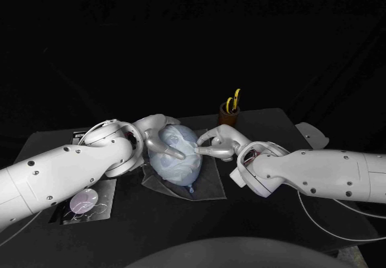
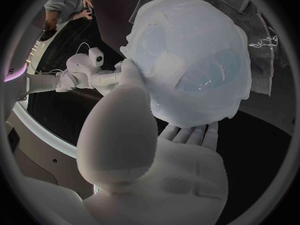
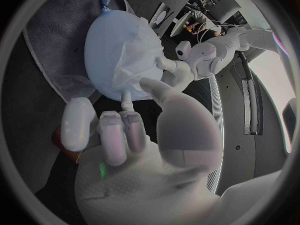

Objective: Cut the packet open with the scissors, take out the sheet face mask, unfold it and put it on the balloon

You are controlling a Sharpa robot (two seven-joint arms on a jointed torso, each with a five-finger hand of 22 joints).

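The balloon (image 1: 178,162) lies on its side between my two hands, on a grey cloth (image 1: 211,187) spread on the black table (image 1: 273,229). The left hand (image 1: 158,139) cradles it. In the left wrist view its fingers (image 2: 187,133) lie under the balloon and its thumb presses against the covered side, so the balloon is held between them. The right hand (image 1: 216,143) reaches in from the opposite side with its fingertips at the balloon's surface. I cannot tell whether it has a pinch on anything.

The sheet face mask (image 2: 187,15) is draped over the balloon, white and wet-looking. It lies mostly smooth, and pale blue rubber shows through its openings. On the side facing the right hand it is bunched into wrinkles. The balloon's knot points towards me.

Behind the balloon, yellow-handled scissors (image 1: 233,99) stand in a brown holder (image 1: 229,117). The packet (image 1: 85,204) lies well apart from the balloon, on the near side of my left arm.
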